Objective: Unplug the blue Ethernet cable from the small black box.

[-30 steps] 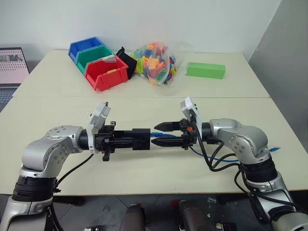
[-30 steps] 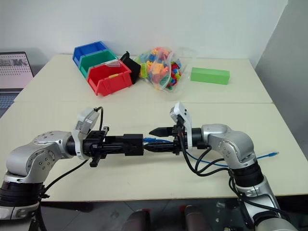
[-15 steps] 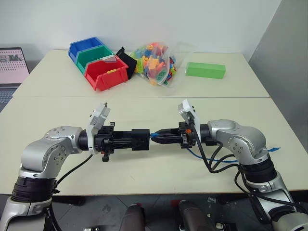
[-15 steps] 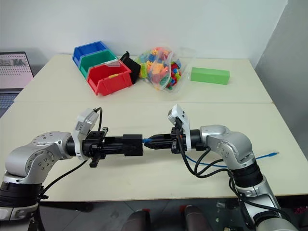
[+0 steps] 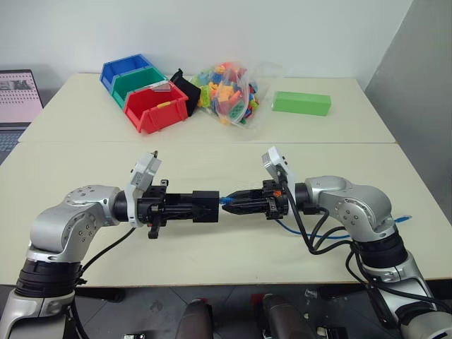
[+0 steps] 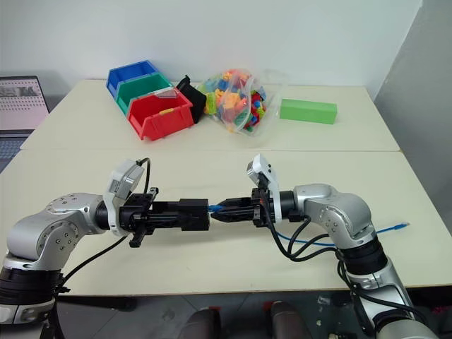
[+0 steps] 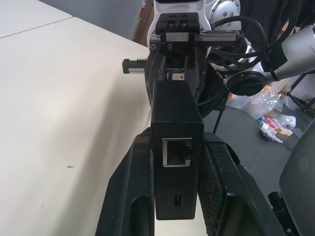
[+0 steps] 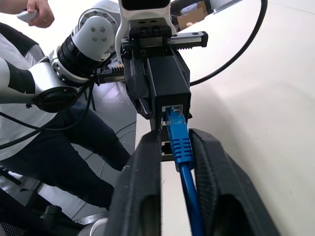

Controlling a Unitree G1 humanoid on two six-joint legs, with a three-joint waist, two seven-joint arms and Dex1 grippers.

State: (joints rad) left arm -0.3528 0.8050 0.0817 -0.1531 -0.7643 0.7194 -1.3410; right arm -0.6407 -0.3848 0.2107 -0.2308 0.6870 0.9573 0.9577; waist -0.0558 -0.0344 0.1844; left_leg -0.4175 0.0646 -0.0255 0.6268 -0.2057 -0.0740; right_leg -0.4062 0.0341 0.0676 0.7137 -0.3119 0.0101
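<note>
My left gripper (image 5: 192,205) points right and is shut on the small black box (image 5: 206,204), held level above the table. In the left wrist view the box (image 7: 176,147) sits between the fingers with an empty port facing the camera. The blue Ethernet cable (image 8: 179,142) is plugged into the box's far side (image 8: 170,88). My right gripper (image 5: 227,203) points left, its fingers closed on either side of the plug's blue boot right at the box. The rest of the cable (image 5: 328,236) trails under the right arm to a free end (image 5: 404,219) on the table.
At the back of the table (image 5: 212,155) stand red (image 5: 155,107), green and blue bins, a black pouch (image 5: 185,86), a bag of coloured bricks (image 5: 227,90) and a green block (image 5: 301,103). A laptop (image 5: 18,95) is at far left. A person's hand (image 8: 39,12) shows.
My right gripper's fingers stood apart around the blue cable a second ago; they have since closed on it at the box. Neither arm has moved, and the box stays in the left grip.
</note>
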